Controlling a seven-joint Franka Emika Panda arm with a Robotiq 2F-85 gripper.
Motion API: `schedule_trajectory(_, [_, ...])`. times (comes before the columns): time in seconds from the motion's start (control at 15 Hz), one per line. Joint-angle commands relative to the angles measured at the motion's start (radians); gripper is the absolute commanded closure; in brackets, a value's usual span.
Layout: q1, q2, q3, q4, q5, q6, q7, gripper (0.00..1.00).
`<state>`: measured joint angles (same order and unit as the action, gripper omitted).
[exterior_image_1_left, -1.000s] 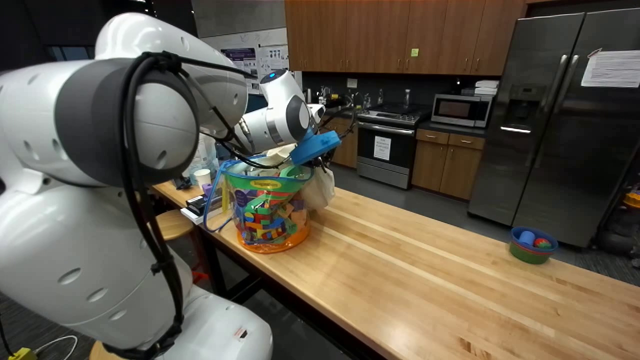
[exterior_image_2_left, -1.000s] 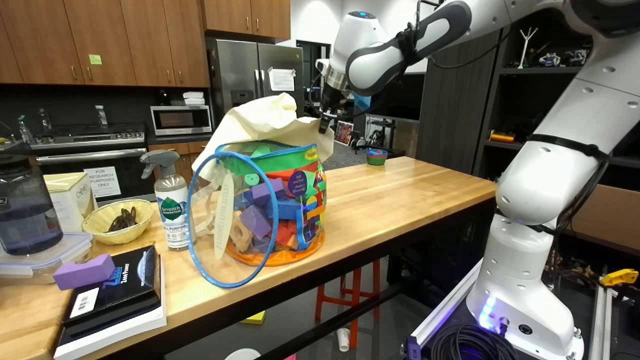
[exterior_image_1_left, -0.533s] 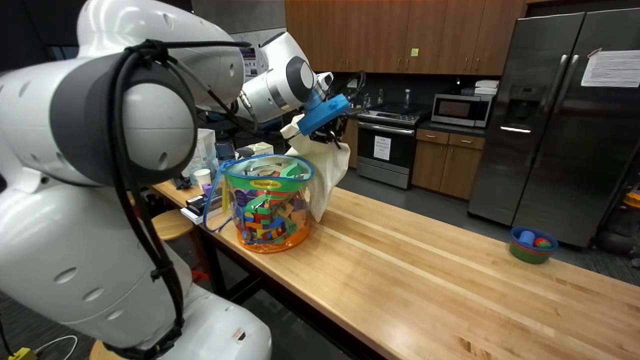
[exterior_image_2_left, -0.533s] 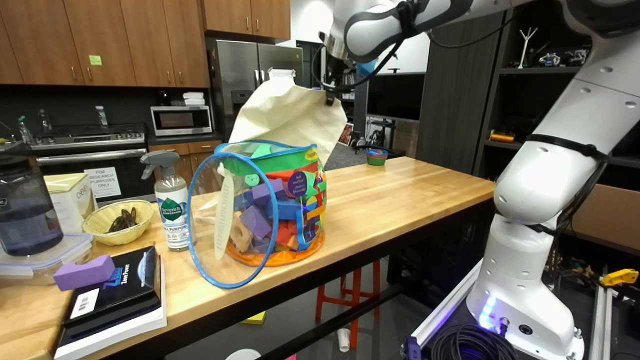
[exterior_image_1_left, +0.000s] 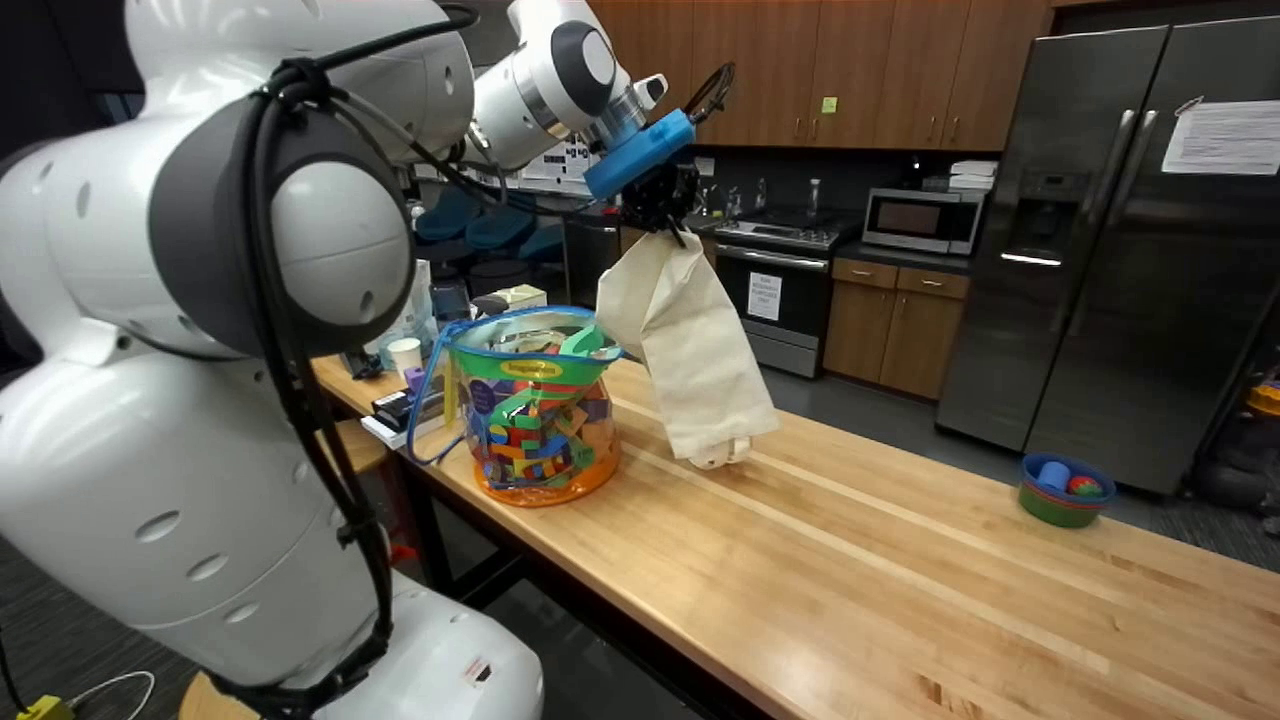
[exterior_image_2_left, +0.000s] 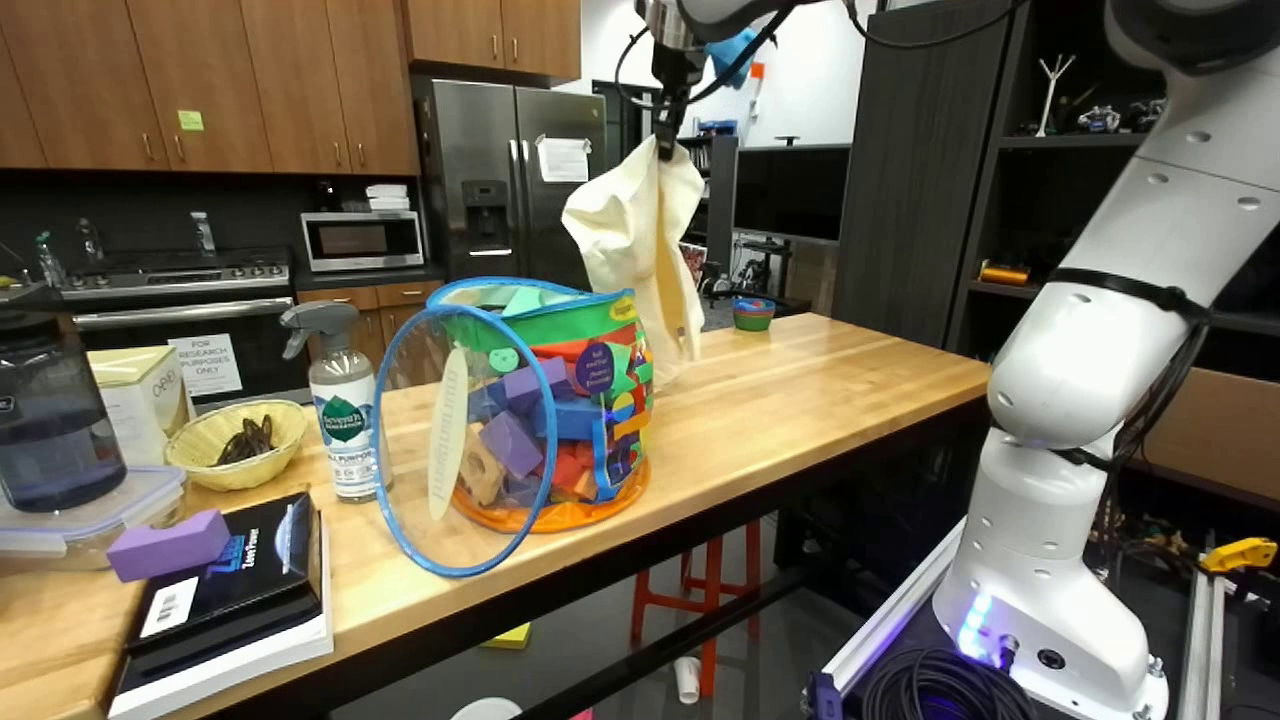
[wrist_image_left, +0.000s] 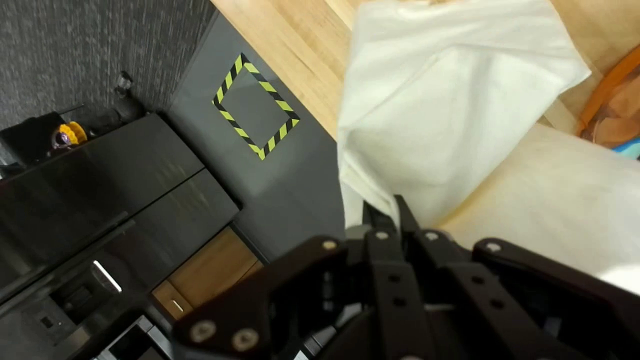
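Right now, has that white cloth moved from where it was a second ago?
Yes. In an exterior view, the white cloth, held by the gripper, has moved toward the picture's right, away from the block bag, which stayed put.

Matt cloth (exterior_image_1_left: 700, 365), smooth wd tabletop (exterior_image_1_left: 850, 570), glossy plstc bag (exterior_image_1_left: 560, 491)

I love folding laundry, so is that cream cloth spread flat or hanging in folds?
Hanging in folds: the gripper pinches the cream cloth at its top, and it droops down creased in both exterior views.
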<state>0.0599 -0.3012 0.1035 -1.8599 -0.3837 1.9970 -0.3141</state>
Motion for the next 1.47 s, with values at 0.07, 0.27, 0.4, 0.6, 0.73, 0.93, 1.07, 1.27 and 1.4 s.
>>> schedule_trajectory(0.07, [0.011, 0.082, 0.031, 0.170, -0.024, -0.151, 0.014, 0.99])
schedule_trajectory(0.27, [0.032, 0.121, 0.051, 0.259, -0.008, -0.254, -0.009, 0.99])
schedule_trajectory(0.4, [0.051, 0.136, 0.064, 0.310, 0.005, -0.304, -0.016, 0.99])
schedule_trajectory(0.6, [0.075, 0.143, 0.076, 0.369, 0.012, -0.352, -0.022, 0.99])
schedule_trajectory(0.73, [0.089, 0.145, 0.085, 0.401, 0.012, -0.387, -0.024, 0.99])
schedule_trajectory(0.93, [0.096, 0.137, 0.082, 0.416, 0.032, -0.425, -0.013, 0.99])
schedule_trajectory(1.07, [0.089, 0.120, 0.065, 0.396, 0.075, -0.407, 0.018, 0.99])
schedule_trajectory(1.27, [0.069, 0.100, 0.029, 0.350, 0.155, -0.372, 0.082, 0.99])
schedule_trajectory(1.4, [0.056, 0.080, 0.008, 0.294, 0.192, -0.350, 0.120, 0.99])
